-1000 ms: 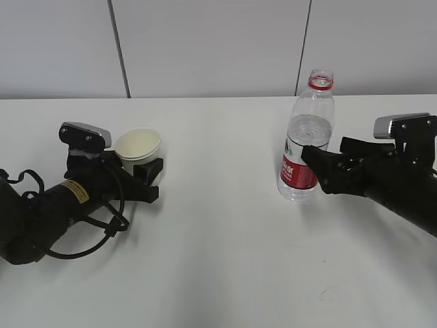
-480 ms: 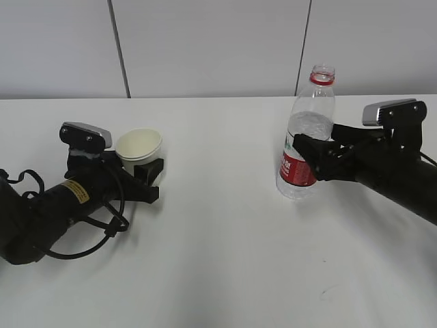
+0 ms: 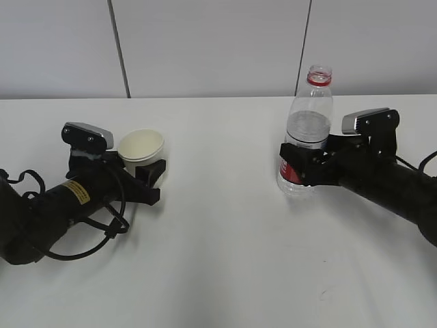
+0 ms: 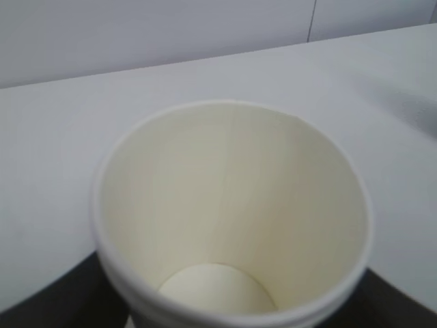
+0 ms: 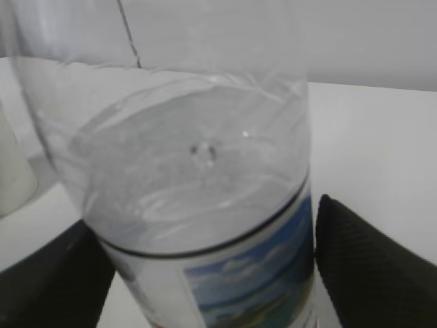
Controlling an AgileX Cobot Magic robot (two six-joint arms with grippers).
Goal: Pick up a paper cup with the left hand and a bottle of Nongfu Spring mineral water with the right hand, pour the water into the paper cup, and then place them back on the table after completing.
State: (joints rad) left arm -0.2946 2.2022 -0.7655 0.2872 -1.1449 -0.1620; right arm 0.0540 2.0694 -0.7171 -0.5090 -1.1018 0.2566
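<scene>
A: Exterior view, from the left: the left hand, a black arm with a yellow sticker and loose cables, lies low on the plain white table, its forked jaws part-way open on either side of the small cream paper cup.

B: Holding it?

A: The fingers sit right at the cup's walls, and the cup stands upright on the table, empty (the left wrist view looks straight down to a dry bottom). Whether they press on it, I cannot tell.

B: And to the right?

A: The clear plastic water bottle with a red label and red neck ring, uncapped, stands upright, roughly three-quarters full of water. The right hand, black with a silver-grey box, has wide jaws around the labelled lower body. In the right wrist view a dark finger shows on each side; I would not call it clamped.

B: Risks?

A: The bottle is thin-walled and open, so a hard squeeze could push water out, and a low, loose grip could let it tip on lifting. Too much pressure could crush the cup.
</scene>
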